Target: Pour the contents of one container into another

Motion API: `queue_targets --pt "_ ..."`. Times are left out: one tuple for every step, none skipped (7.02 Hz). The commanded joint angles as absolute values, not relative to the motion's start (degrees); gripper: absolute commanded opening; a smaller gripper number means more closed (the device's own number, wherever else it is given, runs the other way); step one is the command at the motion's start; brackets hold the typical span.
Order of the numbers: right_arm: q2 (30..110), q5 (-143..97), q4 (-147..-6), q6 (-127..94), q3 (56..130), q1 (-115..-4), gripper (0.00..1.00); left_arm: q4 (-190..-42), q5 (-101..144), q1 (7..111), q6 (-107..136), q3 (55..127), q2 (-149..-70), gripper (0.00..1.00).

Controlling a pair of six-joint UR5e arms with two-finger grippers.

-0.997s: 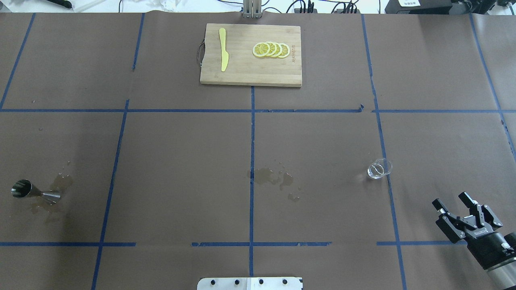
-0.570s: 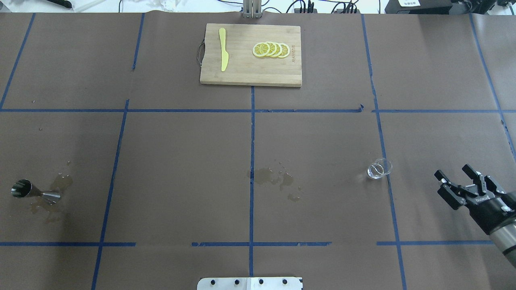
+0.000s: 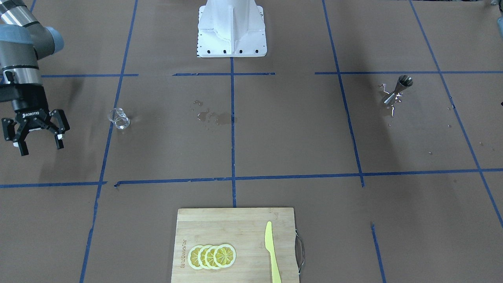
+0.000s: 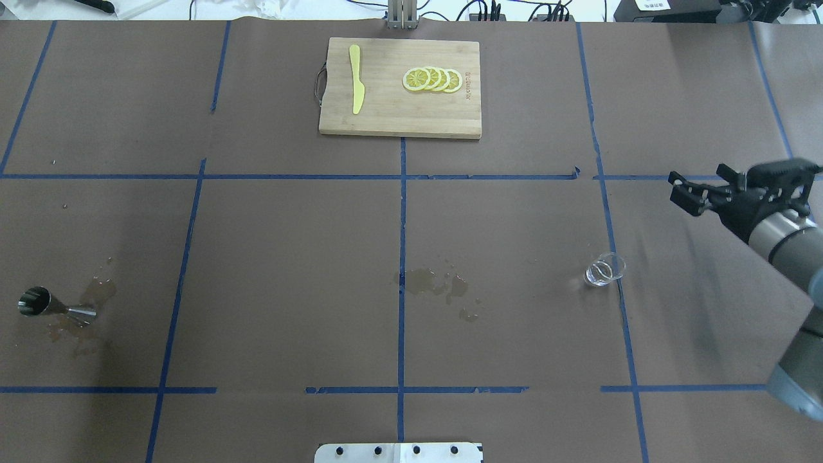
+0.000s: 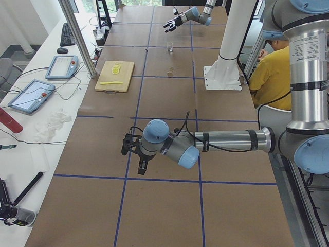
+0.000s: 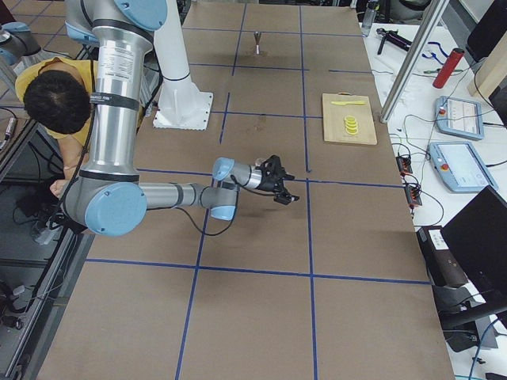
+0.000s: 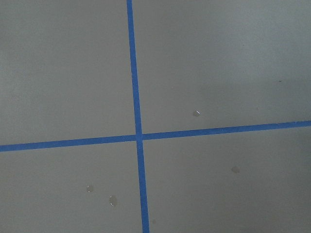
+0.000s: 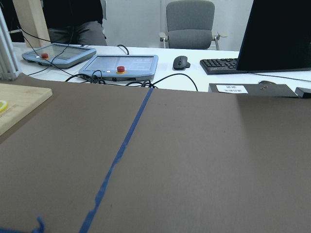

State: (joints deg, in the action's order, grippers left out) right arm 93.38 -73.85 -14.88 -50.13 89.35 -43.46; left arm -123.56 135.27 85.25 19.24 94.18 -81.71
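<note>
The small clear glass cup (image 4: 605, 269) (image 3: 119, 118) stands upright on the brown table, right of centre in the overhead view. The steel jigger (image 4: 56, 305) (image 3: 397, 90) stands upright in a wet patch at the far left. My right gripper (image 4: 701, 183) (image 3: 40, 146) hangs open and empty above the table, to the right of the cup and a little beyond it, apart from it. My left gripper (image 5: 133, 153) shows only in the exterior left view, near the table's left end; it is open.
A wooden cutting board (image 4: 400, 122) at the far middle carries lemon slices (image 4: 432, 79) and a yellow knife (image 4: 357, 87). A spill (image 4: 437, 283) marks the table centre. A person in a yellow shirt (image 6: 47, 103) is behind the robot base.
My right gripper has swung from the near right corner towards the far side, turning to point left. It stays open. Cup and jigger have not moved.
</note>
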Motion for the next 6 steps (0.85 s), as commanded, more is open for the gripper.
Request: queue_targets --pt "81.44 -96.93 -34.26 -37.68 89.3 -61.89 1.0 -123.14 135.26 85.17 19.25 94.57 -82.17 1.0" --pt "79.47 -107.56 -42.63 -29.0 89.38 -68.66 1.0 -122.96 135.26 85.17 18.64 94.4 -82.61 1.0" --pt "78.76 -114.97 -50.89 -19.35 89.38 -73.52 1.0 -122.78 135.26 85.08 18.37 94.48 -82.79 1.0" --pt "77.88 -120.79 -60.81 -12.72 89.65 -77.39 1.0 -122.7 135.35 84.99 18.37 94.66 -82.88 1.0" --pt "77.87 -126.68 -67.87 -3.61 89.56 -80.39 1.0 -122.61 135.7 84.9 18.37 94.75 -82.88 1.0" --pt "77.87 -135.26 -77.16 2.4 89.73 -83.47 1.0 -120.52 138.57 84.64 18.37 94.92 -82.88 1.0"
